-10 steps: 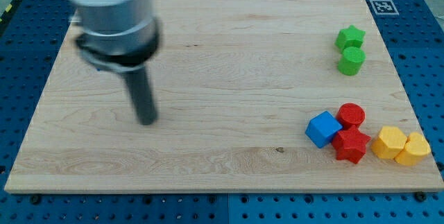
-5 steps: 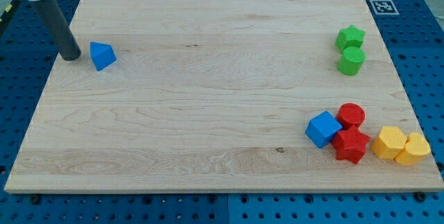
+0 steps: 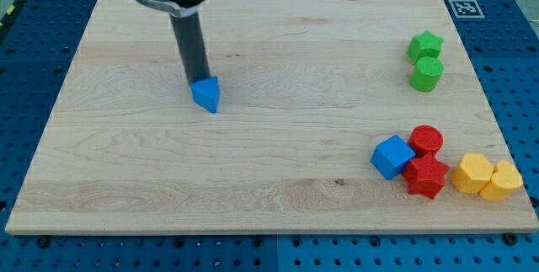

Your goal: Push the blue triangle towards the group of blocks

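The blue triangle (image 3: 206,94) lies on the wooden board (image 3: 269,162), left of centre. My tip (image 3: 198,82) touches the triangle's upper-left side; the dark rod rises from it toward the view's top. The group of blocks sits at the view's lower right: a blue cube (image 3: 392,156), a red cylinder (image 3: 427,140), a red star (image 3: 425,176) and two yellow blocks (image 3: 473,173) (image 3: 504,180). The triangle is far to the left of that group.
A green star (image 3: 425,45) and a green cylinder (image 3: 427,74) stand together near the board's right edge, above the group. A black-and-white marker tag (image 3: 463,8) is at the board's top right corner.
The blue triangle has moved right and down, from near the board's left edge to left of centre. My tip followed it and now rests against its upper-left side.
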Controlling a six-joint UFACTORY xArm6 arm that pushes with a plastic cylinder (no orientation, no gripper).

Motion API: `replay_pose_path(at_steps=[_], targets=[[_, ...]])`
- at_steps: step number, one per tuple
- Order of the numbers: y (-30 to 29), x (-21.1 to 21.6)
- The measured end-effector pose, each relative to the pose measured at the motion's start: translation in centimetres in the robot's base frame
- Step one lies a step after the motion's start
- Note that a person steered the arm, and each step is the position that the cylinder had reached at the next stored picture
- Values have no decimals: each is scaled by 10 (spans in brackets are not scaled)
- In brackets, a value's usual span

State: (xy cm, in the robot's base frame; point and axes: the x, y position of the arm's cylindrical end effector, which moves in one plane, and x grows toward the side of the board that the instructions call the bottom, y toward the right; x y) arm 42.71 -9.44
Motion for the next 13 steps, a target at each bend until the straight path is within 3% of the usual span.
replay_pose_path(at_steps=[2, 4, 5, 7, 9, 10, 13], targets=[[43, 39], [71, 50], [68, 23], [-22, 58], [-7, 61], [38, 65], [48, 80]])
